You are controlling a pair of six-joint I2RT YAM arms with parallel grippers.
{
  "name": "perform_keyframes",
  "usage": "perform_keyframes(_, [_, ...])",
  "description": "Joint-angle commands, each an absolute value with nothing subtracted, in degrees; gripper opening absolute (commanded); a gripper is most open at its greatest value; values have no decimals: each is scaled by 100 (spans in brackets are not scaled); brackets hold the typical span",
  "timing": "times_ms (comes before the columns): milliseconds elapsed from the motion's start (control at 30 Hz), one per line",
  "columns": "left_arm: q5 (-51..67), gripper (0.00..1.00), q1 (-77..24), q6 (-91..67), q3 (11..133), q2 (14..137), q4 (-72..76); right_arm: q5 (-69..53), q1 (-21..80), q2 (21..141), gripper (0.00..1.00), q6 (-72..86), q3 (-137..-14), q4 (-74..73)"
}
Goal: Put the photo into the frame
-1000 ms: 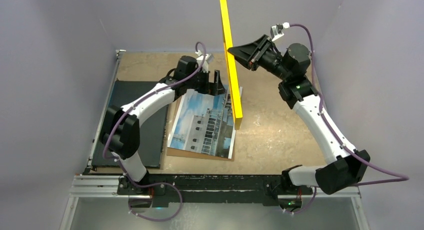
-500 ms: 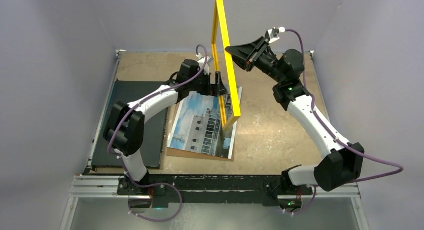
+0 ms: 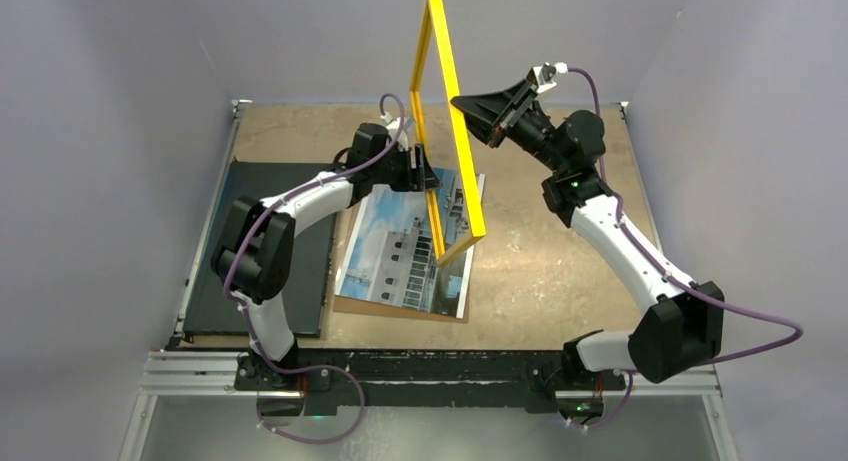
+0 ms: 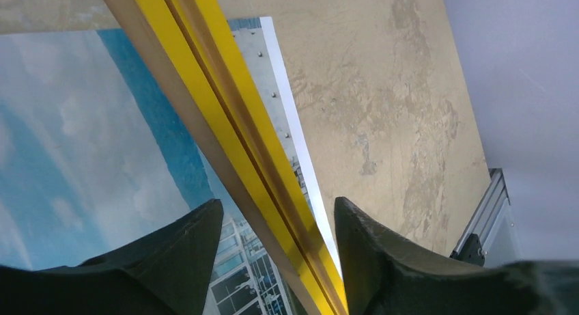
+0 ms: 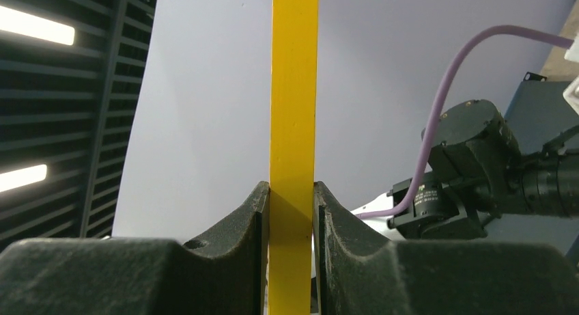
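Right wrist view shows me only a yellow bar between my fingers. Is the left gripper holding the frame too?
Observer: Not yet. In the left wrist view the left gripper straddles another bar of the frame, jaws open.
Operator: Where is the photo?
Observer: The photo lies flat on a brown board on the table, under the frame.
Operator: Is the frame level?
Observer: No, it stands almost on edge, tilted, lower corner over the photo.

My fingers (image 5: 225,253) look matt black and grainy. The frame (image 5: 293,124) is smooth yellow, the photo (image 3: 400,246) smooth paper, the tabletop (image 3: 560,261) rough mottled board.
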State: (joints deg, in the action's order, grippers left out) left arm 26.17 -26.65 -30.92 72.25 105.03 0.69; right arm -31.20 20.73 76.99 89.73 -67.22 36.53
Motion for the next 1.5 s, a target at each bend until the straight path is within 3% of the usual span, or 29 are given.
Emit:
perform_keyframes(0, [2906,52,-2531,-3239,7224,10515,603,-3136,2110,7468,0,9140,-6681,4452])
perform_keyframes(67, [2901,44,-2474,-3201,7233,10493,606,-3150,2111,7468,0,9147,-6554,4448])
perform_keyframes(167, [2913,38,-2348,-3171,7202,10431,606,-3276,2110,7465,0,9271,-6251,4566])
perform_keyframes(267, [2904,24,-2234,-3089,7147,10375,531,-3313,2103,7479,0,9365,-6028,4662])
perform_keyframes(367, [2890,21,-2137,-3051,7031,10325,457,-3230,2102,7536,0,9439,-5946,4867])
perform_keyframes(433, [2957,27,-2119,-3117,6918,10287,501,-3151,2113,7614,0,9497,-6074,4969])
perform_keyframes(567, [3011,56,-2161,-3258,6744,10216,618,-3074,2268,7771,0,9533,-6454,4988])
perform_keyframes(700, [3015,73,-2179,-3341,6587,10146,623,-2873,2436,7824,0,9637,-6679,5092])
perform_keyframes(833, [3194,85,-2203,-3633,6430,10072,818,-2683,2588,7871,0,9739,-6741,5256])
perform_keyframes(933, [3235,87,-2265,-3693,6424,10020,852,-2604,2644,7922,0,9798,-6779,5345])
perform_keyframes(1000, [3235,82,-2263,-3701,6417,9997,851,-2565,2654,7924,0,9806,-6781,5391])
perform_keyframes(1167, [3189,49,-2132,-3536,6393,9822,659,-2557,2650,7684,0,9379,-6610,4764])
perform_keyframes(1267, [2945,35,-1987,-3180,6414,9647,214,-2500,2529,7476,0,9008,-6441,4169])
perform_keyframes(1400, [2517,22,-1861,-2865,6450,9486,-316,-2408,2369,7326,38,8168,-6621,2776])
perform_keyframes(1467, [2335,17,-1820,-2782,6459,9429,-455,-2347,2328,7288,41,7784,-6733,2195])
